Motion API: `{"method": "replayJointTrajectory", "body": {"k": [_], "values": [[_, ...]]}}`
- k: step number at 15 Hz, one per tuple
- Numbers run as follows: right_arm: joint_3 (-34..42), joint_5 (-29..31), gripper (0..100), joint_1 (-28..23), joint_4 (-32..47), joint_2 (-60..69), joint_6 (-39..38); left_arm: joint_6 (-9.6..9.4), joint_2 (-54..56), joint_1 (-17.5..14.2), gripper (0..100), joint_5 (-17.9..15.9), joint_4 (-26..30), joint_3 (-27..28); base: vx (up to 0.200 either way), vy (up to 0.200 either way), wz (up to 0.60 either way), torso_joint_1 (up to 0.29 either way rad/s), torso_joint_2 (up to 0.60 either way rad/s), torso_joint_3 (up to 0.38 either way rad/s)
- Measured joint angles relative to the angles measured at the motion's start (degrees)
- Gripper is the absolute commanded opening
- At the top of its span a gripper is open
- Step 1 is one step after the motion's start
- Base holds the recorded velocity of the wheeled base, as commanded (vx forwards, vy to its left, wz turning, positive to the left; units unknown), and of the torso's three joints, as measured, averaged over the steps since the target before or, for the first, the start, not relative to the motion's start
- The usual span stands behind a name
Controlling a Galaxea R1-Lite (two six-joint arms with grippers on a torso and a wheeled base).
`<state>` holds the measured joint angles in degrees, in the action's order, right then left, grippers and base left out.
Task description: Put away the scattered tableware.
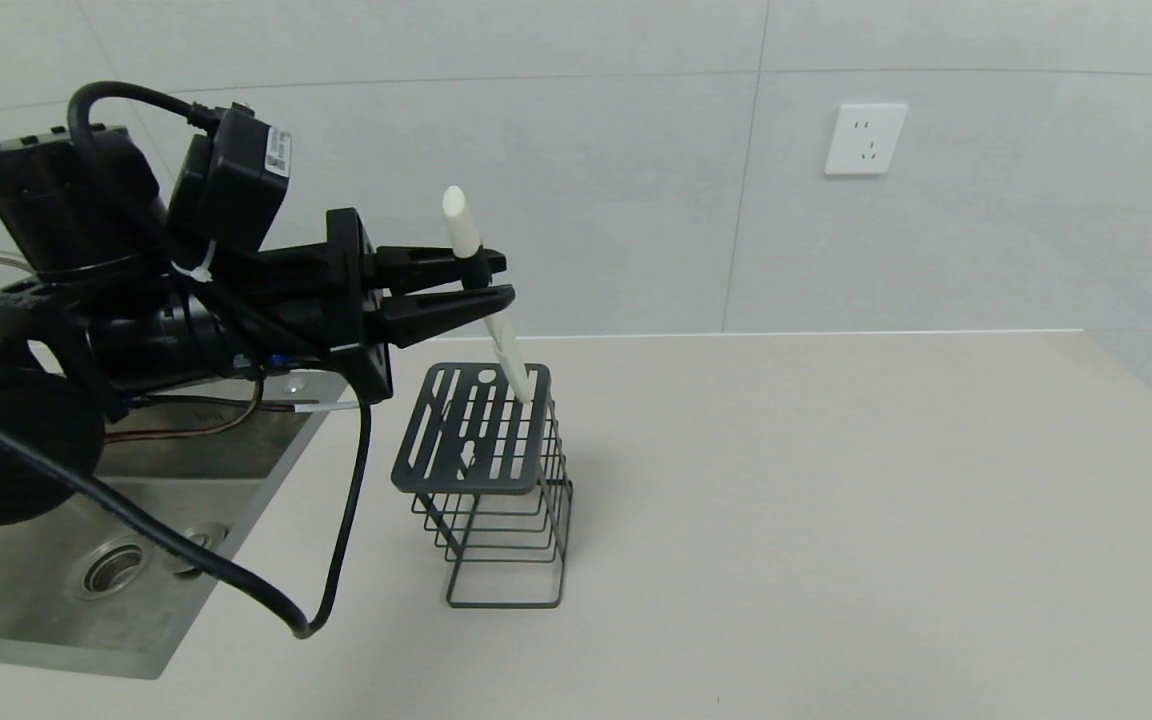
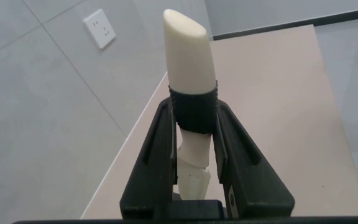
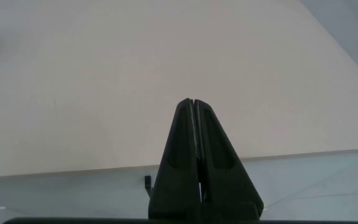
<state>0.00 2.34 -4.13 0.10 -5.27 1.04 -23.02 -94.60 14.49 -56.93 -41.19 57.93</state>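
Head camera: high, facing forward and down across the bench to the tiled wall, at mid range; sink on the robot's left, wire rack near centre. Left wrist camera: just behind the left gripper, sighting along the jaws, very close to the white-handled utensil clamped there. It shares the bench, the wall and the wall socket with the head view. Right wrist camera: behind the right gripper, looking down past closed jaws at bench top and edge.

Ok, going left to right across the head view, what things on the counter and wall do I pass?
Sink → dark wire rack → white wall socket.
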Motion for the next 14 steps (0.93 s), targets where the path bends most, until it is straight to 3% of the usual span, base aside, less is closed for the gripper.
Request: {"method": "replayJointTrajectory", "body": {"k": [14], "values": [[0.0,0.04,0,0.02,0.01,-0.02,0.0,-0.77,-1.34,0.44,0,0.06,-0.07,-1.49,0.0,0.0,0.0,0.0,0.0,0.0]]}}
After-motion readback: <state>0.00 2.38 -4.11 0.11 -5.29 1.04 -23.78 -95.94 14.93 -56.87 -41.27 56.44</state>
